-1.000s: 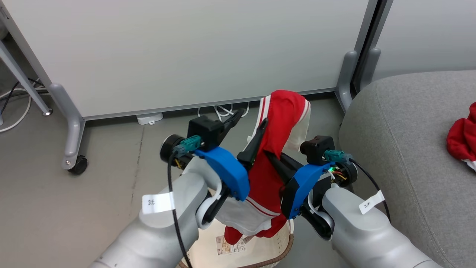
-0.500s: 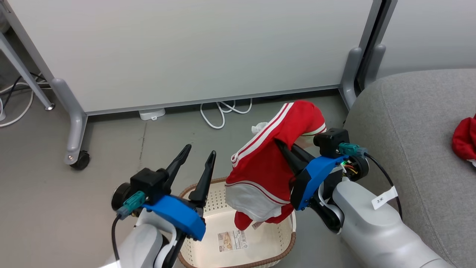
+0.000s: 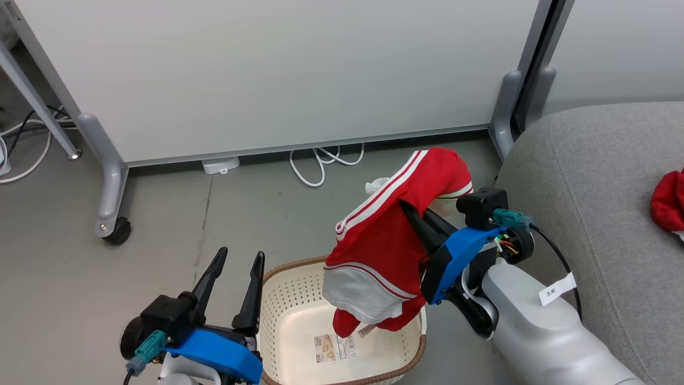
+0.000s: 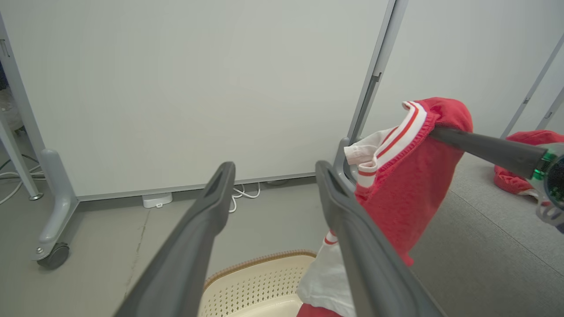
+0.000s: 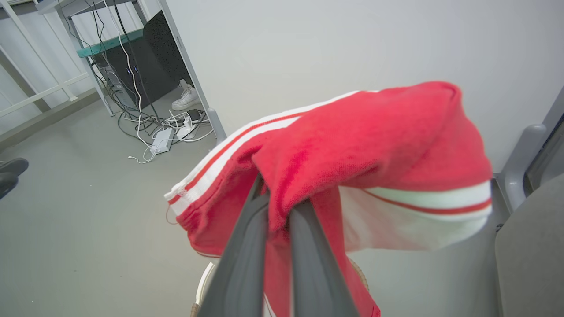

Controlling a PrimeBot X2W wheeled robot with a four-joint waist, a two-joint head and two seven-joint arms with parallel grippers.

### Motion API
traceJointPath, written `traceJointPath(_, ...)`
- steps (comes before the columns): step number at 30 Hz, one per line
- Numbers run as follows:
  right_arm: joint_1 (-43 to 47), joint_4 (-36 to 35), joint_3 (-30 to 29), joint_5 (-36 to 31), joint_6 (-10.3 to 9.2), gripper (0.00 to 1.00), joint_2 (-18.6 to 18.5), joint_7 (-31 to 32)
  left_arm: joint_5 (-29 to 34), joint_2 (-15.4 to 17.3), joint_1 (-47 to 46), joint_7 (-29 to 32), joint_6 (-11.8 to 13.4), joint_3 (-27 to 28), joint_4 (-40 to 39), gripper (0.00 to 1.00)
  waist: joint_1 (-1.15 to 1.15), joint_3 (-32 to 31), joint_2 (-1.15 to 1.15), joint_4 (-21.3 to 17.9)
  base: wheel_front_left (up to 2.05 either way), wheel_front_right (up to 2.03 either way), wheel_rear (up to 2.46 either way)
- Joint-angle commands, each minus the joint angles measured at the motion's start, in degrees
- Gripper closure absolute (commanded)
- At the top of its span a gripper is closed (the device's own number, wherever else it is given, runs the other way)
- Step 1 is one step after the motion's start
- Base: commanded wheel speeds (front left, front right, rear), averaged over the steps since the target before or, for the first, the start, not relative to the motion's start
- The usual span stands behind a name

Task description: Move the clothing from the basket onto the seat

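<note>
Above the basket (image 3: 291,294), the striped garment (image 3: 385,240) clenched in the right claw (image 3: 410,209) should be swung clear and laid on the seat (image 3: 588,176), the left claw (image 3: 240,254) hanging released.

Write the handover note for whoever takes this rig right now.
Left gripper: open, holding nothing, to the left of the basket.
Right gripper: shut on the striped garment, lifted, with its lower end hanging over the basket.
Plain red garment: lying on the seat, at the head view's right edge.
Done: one garment moved; the second is gripped and raised.
Left: swing the right arm over the seat, release the striped garment there, and check that the basket holds nothing more.
</note>
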Motion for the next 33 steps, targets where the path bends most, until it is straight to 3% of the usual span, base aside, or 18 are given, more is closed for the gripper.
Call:
traceJointPath(1, 1.0, -0.3, -0.3, -0.5, 0.01, 1.0, -0.1, -0.3, 0.6, -0.3, 0.7, -0.3, -0.3, 0.7, -0.5, 0.0, 0.0, 0.0, 0.0, 0.0, 0.0, 0.0, 0.0)
traceJointPath(16, 1.0, -0.6, -0.8, -0.9, 0.01, 1.0, 0.3, -0.3, 1.3, -0.7, 1.3, -0.3, -0.4, 1.6, -1.2, 0.0, 0.0, 0.3, 0.0, -2.8, 0.0, 0.0, 0.0)
traceJointPath(33, 1.4, -2.3, -2.3, -1.7, 0.01, 1.0, -0.1, -0.3, 1.2, -0.4, -0.3, -0.3, -0.5, 0.3, -1.5, 0.0, 0.0, 2.4, 0.0, -16.9, 0.0, 0.0, 0.0)
